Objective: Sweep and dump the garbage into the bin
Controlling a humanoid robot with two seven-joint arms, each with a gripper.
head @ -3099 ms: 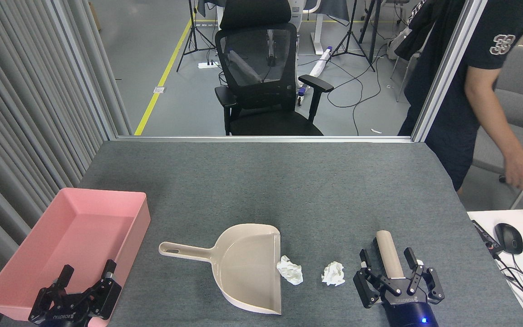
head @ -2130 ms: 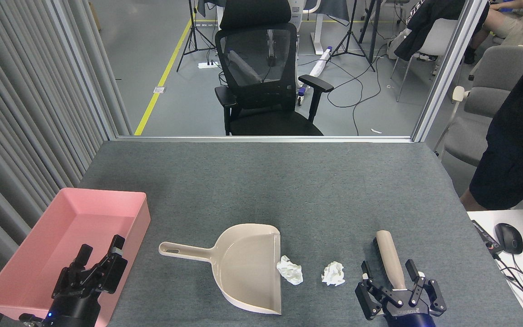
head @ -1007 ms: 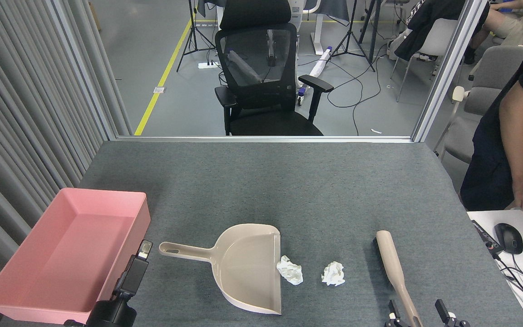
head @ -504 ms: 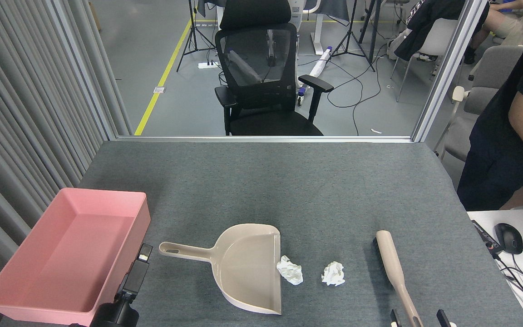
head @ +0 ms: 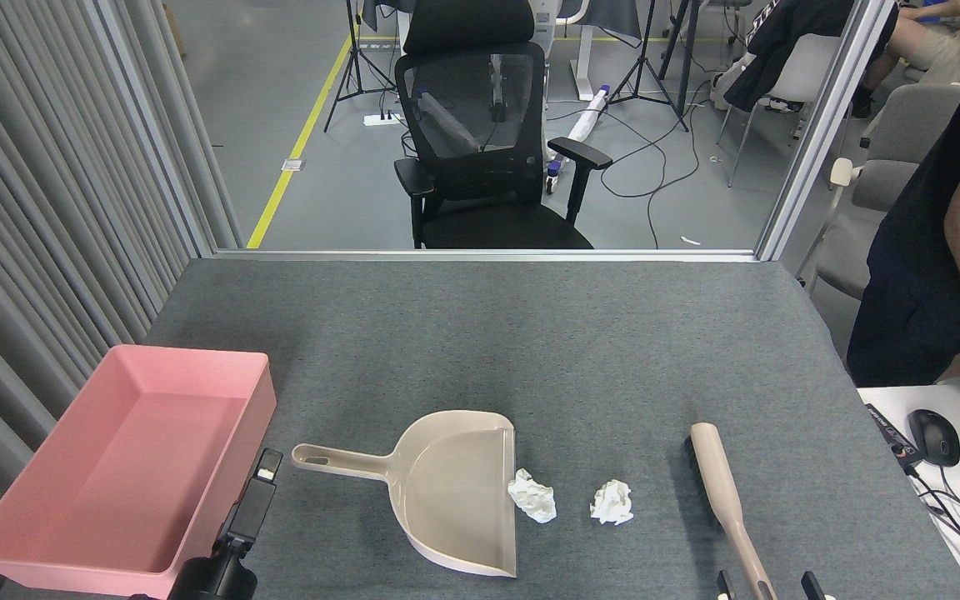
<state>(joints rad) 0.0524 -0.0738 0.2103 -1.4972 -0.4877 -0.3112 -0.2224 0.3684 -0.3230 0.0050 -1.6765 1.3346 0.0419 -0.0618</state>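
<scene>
right gripper (head: 767, 586) dropped lower (brush (head: 723, 493) untouched).

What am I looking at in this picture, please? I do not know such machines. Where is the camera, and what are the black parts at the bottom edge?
The camera sits in a humanoid robot's head, looking forward and down at a grey felt-covered table. The black parts are the ends of its two arms. The left pincer is seen edge-on beside the pink plastic tray, so I cannot tell whether it is open. Of the right pincer only two fingertips show, spread on either side of the beige brush handle; it looks open and holds nothing.

On the table lie a shallow pink rectangular plastic tray, a beige short-handled dustpan, and two small crumpled white tissue balls to the dustpan's right. Behind the table stands a black office chair; a person in dark clothes stands at the right.
</scene>
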